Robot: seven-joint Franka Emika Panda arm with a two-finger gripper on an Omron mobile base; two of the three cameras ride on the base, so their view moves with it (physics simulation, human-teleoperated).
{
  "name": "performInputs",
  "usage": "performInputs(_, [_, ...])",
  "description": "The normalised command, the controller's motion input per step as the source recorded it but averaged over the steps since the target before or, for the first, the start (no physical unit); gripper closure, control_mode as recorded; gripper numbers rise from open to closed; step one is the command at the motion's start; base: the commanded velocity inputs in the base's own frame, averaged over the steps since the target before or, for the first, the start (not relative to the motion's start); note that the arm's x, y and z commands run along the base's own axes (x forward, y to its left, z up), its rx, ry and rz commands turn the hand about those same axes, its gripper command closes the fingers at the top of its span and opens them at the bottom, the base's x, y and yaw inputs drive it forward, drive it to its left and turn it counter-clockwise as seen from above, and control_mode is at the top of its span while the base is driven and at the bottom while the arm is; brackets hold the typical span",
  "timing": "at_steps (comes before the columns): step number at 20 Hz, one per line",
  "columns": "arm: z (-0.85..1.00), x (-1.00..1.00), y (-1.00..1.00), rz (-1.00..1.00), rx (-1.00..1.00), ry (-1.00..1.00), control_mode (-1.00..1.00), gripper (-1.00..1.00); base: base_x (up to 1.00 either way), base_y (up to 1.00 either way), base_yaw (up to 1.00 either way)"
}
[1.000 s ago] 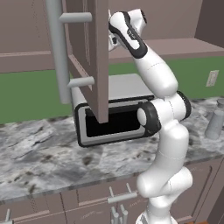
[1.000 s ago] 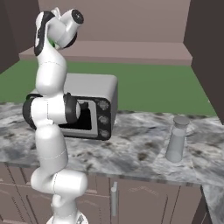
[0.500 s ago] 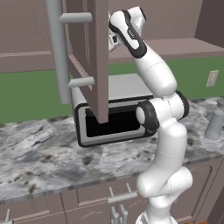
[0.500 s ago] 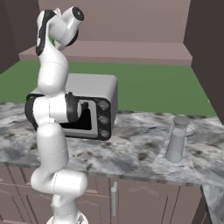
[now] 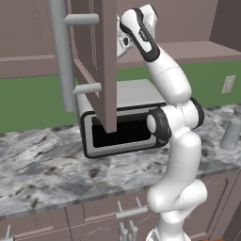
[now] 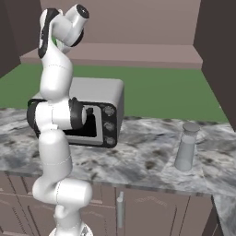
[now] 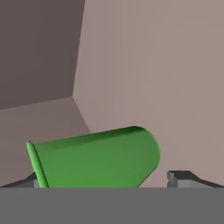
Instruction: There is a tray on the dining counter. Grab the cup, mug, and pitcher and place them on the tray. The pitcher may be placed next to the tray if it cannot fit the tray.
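In the hand view the bright green cup [image 7: 96, 159] is close up inside a brown cabinet, its rim toward the left of that view. My gripper [image 7: 105, 179] is open, with one fingertip [image 7: 26, 180] by the rim and the other fingertip [image 7: 183, 177] just past the base, a small gap showing there. The arm reaches high behind the open cabinet door [image 5: 106, 61]. The pale grey pitcher [image 6: 186, 147] stands upright on the marbled counter, far right of the arm, also seen as the pitcher [image 5: 232, 132]. Tray and mug are out of view.
A grey toaster oven [image 6: 103, 115] sits on the marbled counter [image 6: 138, 161] right behind the arm's elbow. The open upper cabinet door with its long grey handle [image 5: 63, 56] hangs left of the forearm. A green wall [image 6: 161, 97] backs the counter.
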Motion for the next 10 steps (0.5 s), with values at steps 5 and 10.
performInputs(5, [-0.32, -0.16, 0.0, 0.0, 0.0, 0.0, -1.0, -1.0, 0.0, 0.0, 0.0])
performInputs(10, [-0.04, -0.03, 0.0, 0.0, 0.0, 0.0, -1.0, -1.0, 0.0, 0.0, 0.0])
